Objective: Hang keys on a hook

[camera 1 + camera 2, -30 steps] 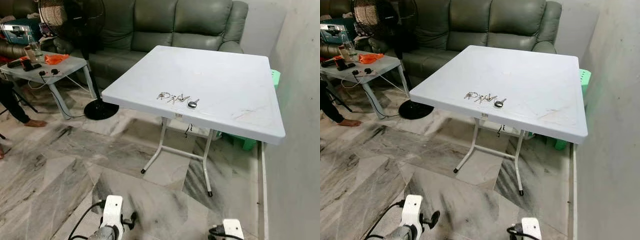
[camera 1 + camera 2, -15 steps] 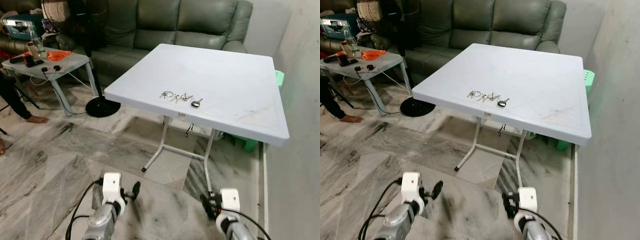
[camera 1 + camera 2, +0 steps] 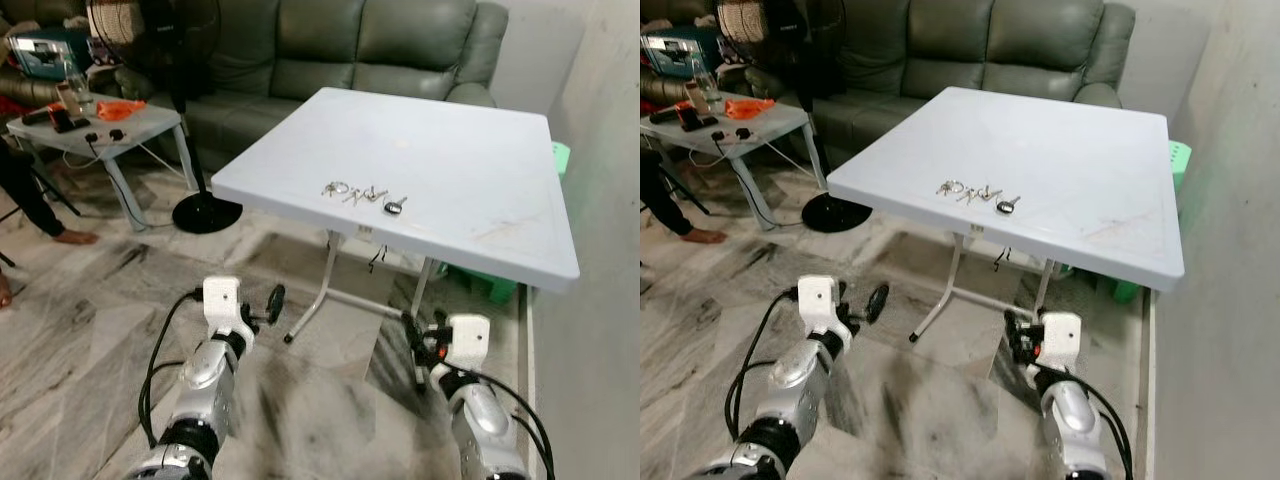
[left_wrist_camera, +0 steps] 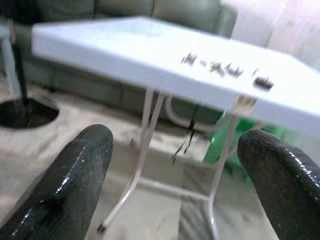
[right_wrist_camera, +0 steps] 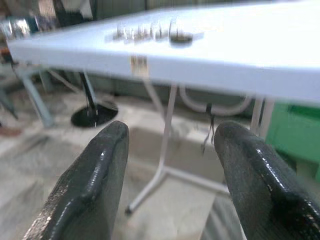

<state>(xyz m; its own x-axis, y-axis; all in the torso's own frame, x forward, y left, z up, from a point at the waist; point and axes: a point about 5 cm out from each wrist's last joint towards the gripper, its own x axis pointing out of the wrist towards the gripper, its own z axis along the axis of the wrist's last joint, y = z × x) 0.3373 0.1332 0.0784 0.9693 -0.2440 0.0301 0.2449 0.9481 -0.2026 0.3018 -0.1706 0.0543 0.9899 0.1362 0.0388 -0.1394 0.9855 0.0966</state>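
A bunch of keys point(image 3: 362, 196) with a black-headed key at its right end lies near the front edge of the white folding table point(image 3: 470, 160). Both arms are raised in front of me, about level with the tabletop and short of its front edge. My left gripper point(image 3: 268, 304) is open and holds nothing. Its wrist view looks forward past its fingers point(image 4: 75, 185) at the keys point(image 4: 225, 70) on the tabletop. My right gripper point(image 3: 414, 336) is open and holds nothing too, with the keys point(image 5: 150, 32) ahead of it.
The table stands on thin white legs point(image 3: 312, 300) over a marble floor, close to a wall point(image 3: 610, 200) on the right. A green stool point(image 3: 495, 285) sits under it. Behind are a green sofa point(image 3: 330, 50), a standing fan point(image 3: 205, 212), a cluttered side table point(image 3: 95, 125) and a person's foot point(image 3: 70, 238).
Both arms have risen from the bottom edge of the picture and stretch forward toward the table. The camera has shifted slightly; the keys lie as before.
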